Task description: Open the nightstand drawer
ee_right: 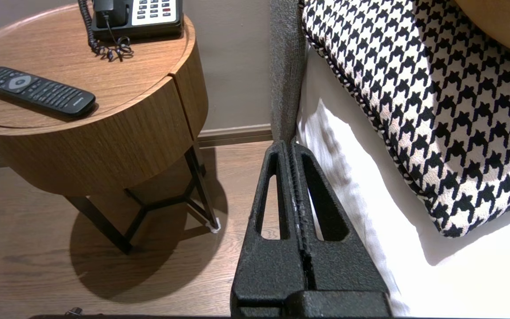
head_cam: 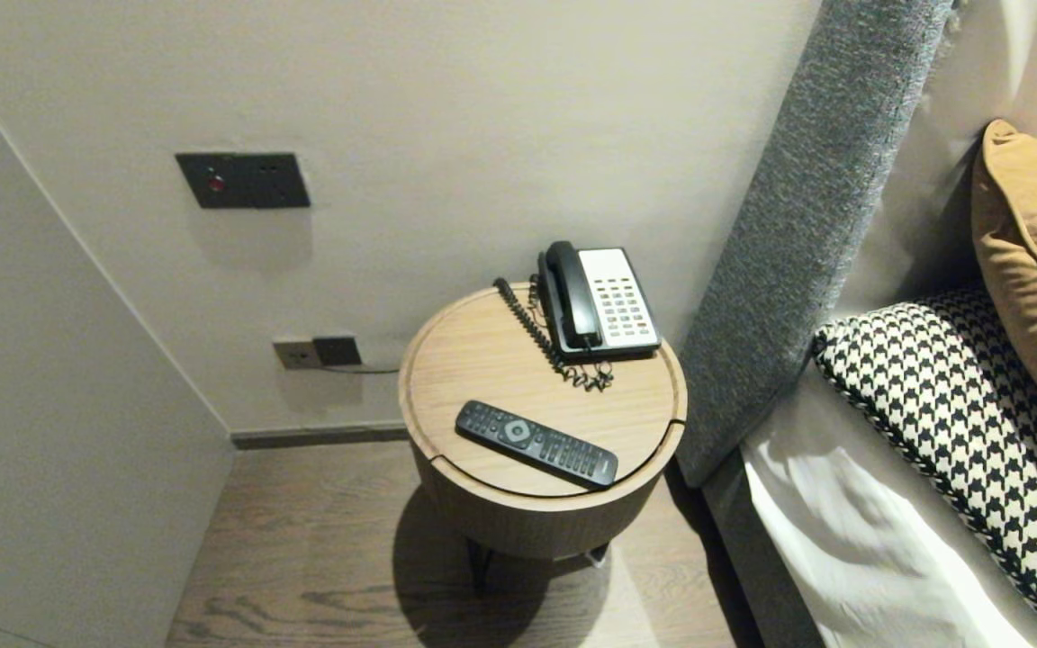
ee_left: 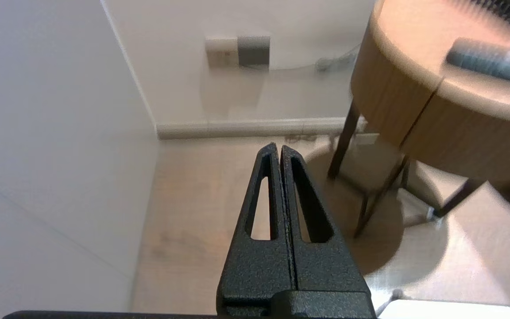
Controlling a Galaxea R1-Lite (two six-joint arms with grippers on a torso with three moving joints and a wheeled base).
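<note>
A round wooden bedside table (head_cam: 446,378) stands against the wall. On it lie a black remote control (head_cam: 536,443) near the front and a black-and-white desk telephone (head_cam: 598,301) with a coiled cord at the back. Neither arm shows in the head view. My left gripper (ee_left: 280,148) is shut and empty, hanging low over the wooden floor to the left of the table (ee_left: 414,115). My right gripper (ee_right: 292,145) is shut and empty too, low beside the bed's edge, with the table (ee_right: 104,133), remote (ee_right: 36,91) and telephone (ee_right: 137,15) off to its left.
A bed with white sheets (head_cam: 843,531), a houndstooth pillow (head_cam: 969,423) and a tan cushion (head_cam: 1036,270) lies right of the table, in front of a grey upholstered headboard (head_cam: 807,225). A dark switch panel (head_cam: 242,180) and a wall socket (head_cam: 316,352) sit on the wall. A side wall (head_cam: 50,450) closes the left.
</note>
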